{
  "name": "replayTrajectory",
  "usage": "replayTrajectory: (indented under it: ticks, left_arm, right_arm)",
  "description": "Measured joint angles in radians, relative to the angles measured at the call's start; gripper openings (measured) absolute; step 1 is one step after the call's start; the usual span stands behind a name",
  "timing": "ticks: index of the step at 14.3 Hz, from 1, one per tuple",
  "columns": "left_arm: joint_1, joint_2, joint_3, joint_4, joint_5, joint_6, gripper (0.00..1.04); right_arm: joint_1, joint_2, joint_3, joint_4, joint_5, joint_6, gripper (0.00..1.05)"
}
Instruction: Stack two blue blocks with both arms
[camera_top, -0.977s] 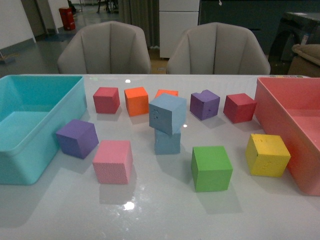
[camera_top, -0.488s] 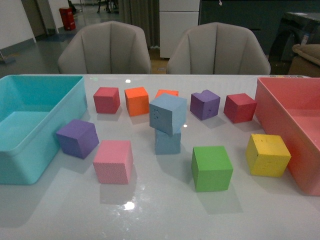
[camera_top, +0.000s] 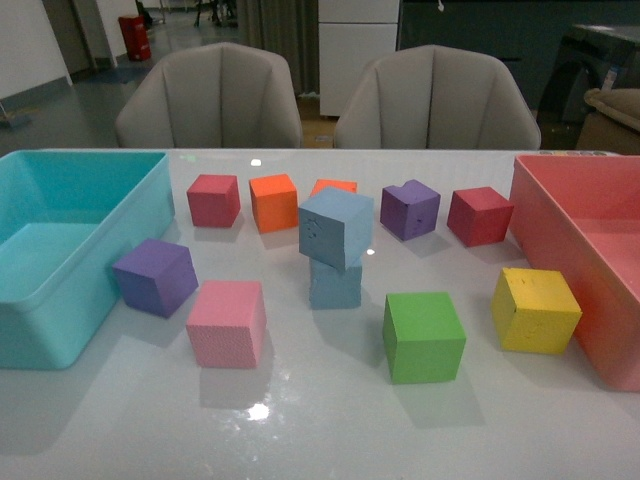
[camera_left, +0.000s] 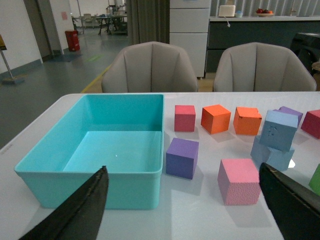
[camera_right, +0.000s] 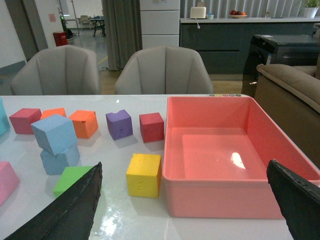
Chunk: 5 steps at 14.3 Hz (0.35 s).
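Note:
The pale blue block (camera_top: 335, 227) sits tilted and twisted on top of the dustier blue block (camera_top: 335, 284) at the middle of the white table. Neither arm shows in the front view. In the left wrist view the upper blue block (camera_left: 278, 130) and the lower blue block (camera_left: 272, 156) stand far off to one side of my left gripper (camera_left: 182, 169), which is open and holds nothing. My right gripper (camera_right: 184, 164) is open too and empty, with the upper blue block (camera_right: 54, 133) and the lower blue block (camera_right: 59, 160) well away from it.
A turquoise bin (camera_top: 40, 300) stands at the left, a pink bin (camera_top: 560, 230) at the right. Around the stack lie a purple cube (camera_top: 155, 276), pink cube (camera_top: 226, 322), green cube (camera_top: 423, 336), yellow cube (camera_top: 535, 309), and red, orange and purple cubes behind.

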<state>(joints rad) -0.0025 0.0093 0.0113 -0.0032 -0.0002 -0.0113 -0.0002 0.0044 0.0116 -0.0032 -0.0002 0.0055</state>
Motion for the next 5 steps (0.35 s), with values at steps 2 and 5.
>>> replayTrajectory:
  ticks: [2, 5]
  left_arm:
    - [0.0, 0.0, 0.0, 0.0, 0.0, 0.001, 0.99]
    - [0.0, 0.0, 0.0, 0.0, 0.0, 0.001, 0.98]
  right_arm:
    - [0.0, 0.0, 0.0, 0.0, 0.0, 0.0, 0.98]
    - [0.0, 0.0, 0.0, 0.0, 0.0, 0.0, 0.98]
